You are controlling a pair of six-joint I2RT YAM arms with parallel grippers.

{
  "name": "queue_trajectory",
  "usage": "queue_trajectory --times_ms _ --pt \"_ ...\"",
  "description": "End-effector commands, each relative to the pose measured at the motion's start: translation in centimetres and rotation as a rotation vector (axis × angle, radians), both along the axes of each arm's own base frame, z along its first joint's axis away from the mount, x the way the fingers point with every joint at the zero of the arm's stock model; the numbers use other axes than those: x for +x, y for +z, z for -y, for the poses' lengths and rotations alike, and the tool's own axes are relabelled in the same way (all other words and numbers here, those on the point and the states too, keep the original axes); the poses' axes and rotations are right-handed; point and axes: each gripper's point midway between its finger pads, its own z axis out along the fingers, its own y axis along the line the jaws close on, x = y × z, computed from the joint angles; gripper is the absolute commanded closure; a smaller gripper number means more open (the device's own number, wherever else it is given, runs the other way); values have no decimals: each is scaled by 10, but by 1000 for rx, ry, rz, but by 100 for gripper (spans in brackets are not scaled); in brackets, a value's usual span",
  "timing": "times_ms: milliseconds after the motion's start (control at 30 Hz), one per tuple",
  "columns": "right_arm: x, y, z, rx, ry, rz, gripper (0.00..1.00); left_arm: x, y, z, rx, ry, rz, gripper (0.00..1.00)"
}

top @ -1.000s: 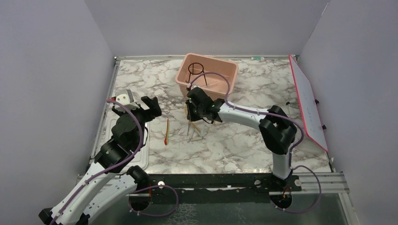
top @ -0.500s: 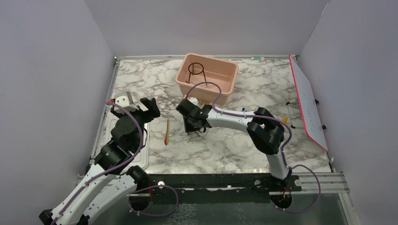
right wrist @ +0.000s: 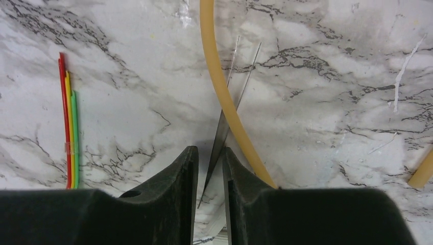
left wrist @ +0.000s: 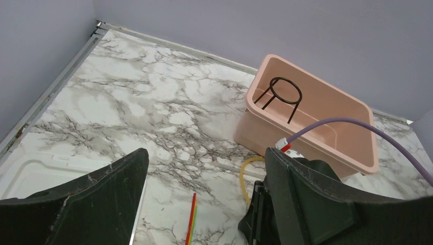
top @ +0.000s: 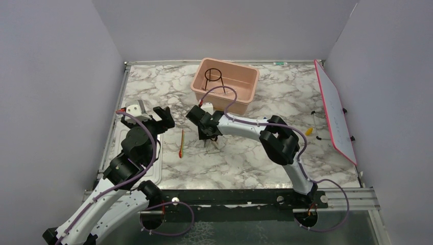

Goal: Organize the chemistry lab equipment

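Note:
My right gripper (right wrist: 208, 150) is low over the marble top, open by a narrow gap. The silver metal tongs (right wrist: 222, 130) lie on the table between its fingers, leaning on the right finger (right wrist: 240, 168). The curved tan rubber tube (right wrist: 219, 87) crosses over the tongs. A thin red-orange rod (right wrist: 66, 127) lies to the left, also seen from above (top: 181, 144). The black wire ring stand (top: 213, 77) stands inside the pink tub (top: 251, 71). My left gripper (left wrist: 204, 158) hangs wide open above the table's left side, holding nothing.
A flat white lid (top: 154, 166) lies under the left arm at the left edge. A white board with a red edge (top: 334, 112) leans at the right wall. A small yellow piece (top: 308, 131) and a thin tool (top: 314, 122) lie near it.
The right gripper swung left and down toward the table and its jaws parted around the tongs. The left arm has stayed put.

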Motion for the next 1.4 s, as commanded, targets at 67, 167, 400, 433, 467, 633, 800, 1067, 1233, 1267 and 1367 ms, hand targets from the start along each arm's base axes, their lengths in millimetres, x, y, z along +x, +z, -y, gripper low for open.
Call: queue_trajectory --times_ms 67,167,400,433,467,633,800,1067,1233,1267,1367 --pt "12 -9 4 -75 -53 32 73 3 0 4 1 -14 3 13" --pt "13 -11 1 -85 -41 27 83 4 -1 5 2 -16 -1 13" --pt "13 10 -13 -23 104 70 99 3 -2 2 8 -3 -3 13" --pt "11 16 -16 -3 154 85 99 3 -2 1 11 4 -3 13" --pt "10 25 -20 22 205 102 99 3 -1 -1 12 13 -3 13" --pt "-10 74 -38 160 503 190 99 1 -1 -5 8 29 2 13" --pt "-23 124 -38 265 675 294 99 1 0 -6 7 34 3 13" --pt "25 217 9 251 697 563 99 5 8 25 39 -131 23 13" --pt "60 274 48 233 700 732 99 7 7 58 80 -298 28 12" --pt "66 280 55 228 707 748 99 7 6 66 90 -346 31 11" --pt "82 285 70 178 743 788 99 6 0 88 105 -451 22 11"
